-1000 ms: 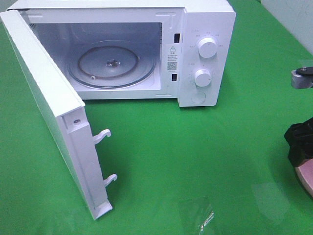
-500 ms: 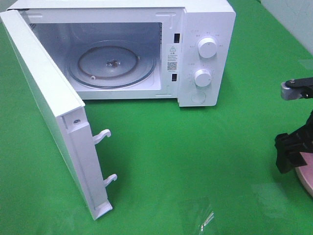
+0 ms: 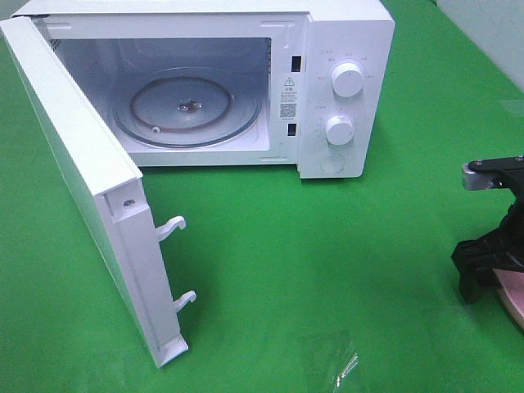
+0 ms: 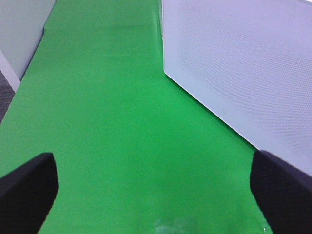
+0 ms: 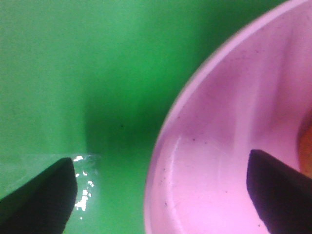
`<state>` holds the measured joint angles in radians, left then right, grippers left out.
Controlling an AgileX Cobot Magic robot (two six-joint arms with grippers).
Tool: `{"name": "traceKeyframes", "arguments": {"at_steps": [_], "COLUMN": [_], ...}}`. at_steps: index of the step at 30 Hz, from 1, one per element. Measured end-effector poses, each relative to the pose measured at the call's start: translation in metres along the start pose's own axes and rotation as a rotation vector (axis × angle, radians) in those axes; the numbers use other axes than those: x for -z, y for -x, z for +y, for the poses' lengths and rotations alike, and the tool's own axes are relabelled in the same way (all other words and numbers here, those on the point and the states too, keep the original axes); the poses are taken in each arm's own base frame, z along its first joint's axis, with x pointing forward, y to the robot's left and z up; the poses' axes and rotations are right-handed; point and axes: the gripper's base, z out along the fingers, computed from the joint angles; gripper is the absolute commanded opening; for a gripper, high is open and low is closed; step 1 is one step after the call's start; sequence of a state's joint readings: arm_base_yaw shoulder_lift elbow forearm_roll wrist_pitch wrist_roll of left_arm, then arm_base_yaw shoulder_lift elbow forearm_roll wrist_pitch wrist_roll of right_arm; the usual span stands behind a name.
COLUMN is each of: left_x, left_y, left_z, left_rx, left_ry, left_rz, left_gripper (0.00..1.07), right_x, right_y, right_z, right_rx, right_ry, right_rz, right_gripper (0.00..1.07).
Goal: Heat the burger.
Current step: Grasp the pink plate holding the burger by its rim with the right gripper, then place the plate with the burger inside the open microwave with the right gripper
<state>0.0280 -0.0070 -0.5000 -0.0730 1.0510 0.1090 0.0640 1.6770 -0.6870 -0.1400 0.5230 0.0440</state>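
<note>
Of the burger (image 5: 308, 152) only an orange-brown sliver shows, at the edge of the right wrist view, on the pink plate (image 5: 219, 161). In the high view that plate (image 3: 516, 301) peeks in at the right edge. My right gripper (image 5: 161, 195) is open and straddles the plate's rim, one finger over the green cloth and the other over the plate; it is the black shape (image 3: 481, 266) at the right of the high view. My left gripper (image 4: 153, 204) is open over bare cloth beside the microwave door, with nothing between its fingers.
The white microwave (image 3: 344, 49) stands at the back with its door (image 3: 82, 188) swung wide open to the left and its glass turntable (image 3: 188, 110) bare. A scrap of clear plastic (image 3: 344, 368) lies near the front edge. The door's outer face (image 4: 243, 63) fills the left wrist view's side.
My right gripper has moved left and down in the high view, closing in on the pink plate's rim. The microwave and its door have not moved.
</note>
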Motion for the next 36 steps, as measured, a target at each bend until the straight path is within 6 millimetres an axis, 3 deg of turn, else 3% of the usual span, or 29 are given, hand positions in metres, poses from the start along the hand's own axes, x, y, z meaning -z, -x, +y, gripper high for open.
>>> {"name": "traceKeyframes", "arguments": {"at_steps": [5,9,10,13,14,17,18,20,21,22,23,36], "left_x": [0.0,0.0,0.0,0.0,0.0,0.0,0.0,0.0,0.0,0.0,0.0,0.0], "left_y": [0.0,0.0,0.0,0.0,0.0,0.0,0.0,0.0,0.0,0.0,0.0,0.0], "left_z": [0.0,0.0,0.0,0.0,0.0,0.0,0.0,0.0,0.0,0.0,0.0,0.0], "left_rx": [0.0,0.0,0.0,0.0,0.0,0.0,0.0,0.0,0.0,0.0,0.0,0.0], "left_ry": [0.0,0.0,0.0,0.0,0.0,0.0,0.0,0.0,0.0,0.0,0.0,0.0], "left_rz": [0.0,0.0,0.0,0.0,0.0,0.0,0.0,0.0,0.0,0.0,0.0,0.0], "left_gripper": [1.0,1.0,1.0,1.0,1.0,1.0,1.0,1.0,1.0,1.0,1.0,1.0], "right_x": [-0.0146,-0.0154,-0.0154,-0.0153,-0.0153,-0.0153,-0.0153,-0.0153,-0.0153,-0.0153,-0.0154,-0.0146], "right_y": [-0.001,-0.0008,-0.0008,-0.001,-0.001,-0.001,-0.001,-0.001,-0.0009,-0.0009,-0.0008,-0.0014], "right_z": [0.0013,0.0013,0.0013,0.0013,0.0013,0.0013,0.0013,0.0012,0.001,0.001,0.0008,-0.0002], "right_rx": [0.004,0.002,0.001,0.001,0.0,0.0,0.0,0.003,0.006,0.006,0.008,0.021], "right_ry": [0.005,0.005,0.005,0.005,0.005,0.005,0.005,0.004,0.002,0.002,0.0,-0.011], "right_rz": [0.044,0.043,0.043,0.045,0.045,0.045,0.045,0.045,0.044,0.044,0.042,0.048], "right_gripper": [0.85,0.76,0.67,0.58,0.47,0.38,0.24,0.21,0.11,0.11,0.04,0.0]}}
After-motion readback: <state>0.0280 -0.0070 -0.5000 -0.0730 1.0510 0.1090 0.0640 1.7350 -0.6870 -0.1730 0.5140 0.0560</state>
